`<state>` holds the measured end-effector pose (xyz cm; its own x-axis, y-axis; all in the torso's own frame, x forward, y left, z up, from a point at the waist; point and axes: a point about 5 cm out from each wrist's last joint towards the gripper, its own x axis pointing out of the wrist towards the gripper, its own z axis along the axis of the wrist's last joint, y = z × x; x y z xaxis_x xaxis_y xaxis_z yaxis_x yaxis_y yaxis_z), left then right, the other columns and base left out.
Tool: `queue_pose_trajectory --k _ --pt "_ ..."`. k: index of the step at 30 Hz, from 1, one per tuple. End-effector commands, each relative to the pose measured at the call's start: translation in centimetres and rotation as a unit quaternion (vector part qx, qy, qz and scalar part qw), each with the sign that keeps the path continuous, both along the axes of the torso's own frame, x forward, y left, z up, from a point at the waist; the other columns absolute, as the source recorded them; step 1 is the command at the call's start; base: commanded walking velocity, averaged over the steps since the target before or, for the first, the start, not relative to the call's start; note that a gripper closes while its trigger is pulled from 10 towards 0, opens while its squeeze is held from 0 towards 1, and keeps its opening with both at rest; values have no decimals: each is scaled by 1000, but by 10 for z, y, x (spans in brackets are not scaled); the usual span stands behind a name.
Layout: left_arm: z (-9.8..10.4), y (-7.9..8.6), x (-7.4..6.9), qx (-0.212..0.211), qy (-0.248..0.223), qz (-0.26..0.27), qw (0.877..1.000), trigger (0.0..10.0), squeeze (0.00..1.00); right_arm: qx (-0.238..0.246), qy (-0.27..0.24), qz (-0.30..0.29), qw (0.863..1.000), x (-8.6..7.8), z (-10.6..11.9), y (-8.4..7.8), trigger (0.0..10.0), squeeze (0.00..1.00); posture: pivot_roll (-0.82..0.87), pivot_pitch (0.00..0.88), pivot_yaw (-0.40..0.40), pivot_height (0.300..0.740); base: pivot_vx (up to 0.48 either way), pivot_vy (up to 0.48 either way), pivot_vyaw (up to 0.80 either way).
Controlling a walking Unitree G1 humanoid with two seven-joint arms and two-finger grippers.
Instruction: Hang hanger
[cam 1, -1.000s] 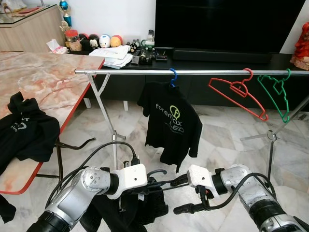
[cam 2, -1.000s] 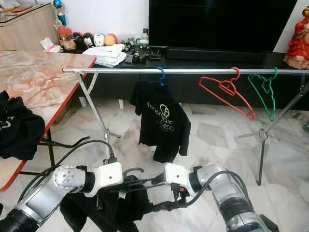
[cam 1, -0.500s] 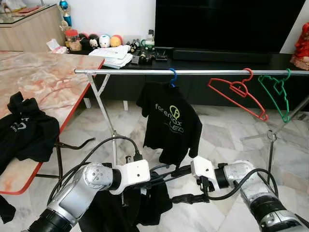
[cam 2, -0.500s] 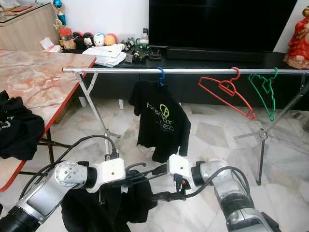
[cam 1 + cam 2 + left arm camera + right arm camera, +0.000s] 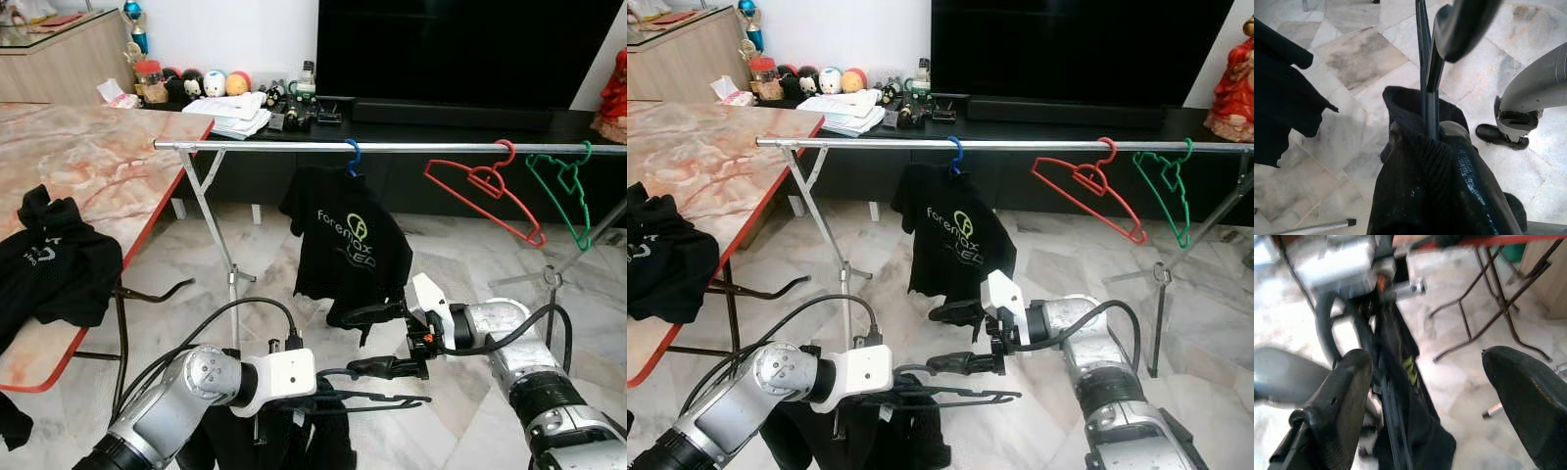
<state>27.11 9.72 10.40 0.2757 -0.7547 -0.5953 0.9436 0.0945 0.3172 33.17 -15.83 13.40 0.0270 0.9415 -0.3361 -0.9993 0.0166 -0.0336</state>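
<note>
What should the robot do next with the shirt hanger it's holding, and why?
Probably lift it toward the rail. The left gripper holds the black hanger with a black shirt low, near the floor, while the right gripper is open, beside it.

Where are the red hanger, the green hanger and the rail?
red hanger [image 5: 487, 185]: left eye view, its sloping arm.
green hanger [image 5: 566, 192]: left eye view, its frame.
rail [image 5: 265, 146]: left eye view, bare metal bar.
</note>
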Motion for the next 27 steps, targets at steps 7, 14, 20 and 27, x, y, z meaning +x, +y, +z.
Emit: queue_pose_trajectory --k 7,14,20,27 --pt "9 2 3 30 -22 -16 999 10000 0 -185 -19 36 982 -17 -41 -10 10000 0 56 44 -12 740 0 0 0" --pt "12 0 4 34 -32 -18 999 10000 0 -174 -96 -25 980 -6 -40 3 10000 0 67 49 -17 740 0 0 0" --pt "12 -3 5 36 -35 -20 999 10000 0 -134 -103 -36 985 -3 -36 12 10000 0 69 56 -19 740 0 0 0" --pt "13 -4 7 37 -36 -19 998 10000 0 -135 -60 9 989 -11 -42 12 10000 0 68 61 -21 740 0 0 0"
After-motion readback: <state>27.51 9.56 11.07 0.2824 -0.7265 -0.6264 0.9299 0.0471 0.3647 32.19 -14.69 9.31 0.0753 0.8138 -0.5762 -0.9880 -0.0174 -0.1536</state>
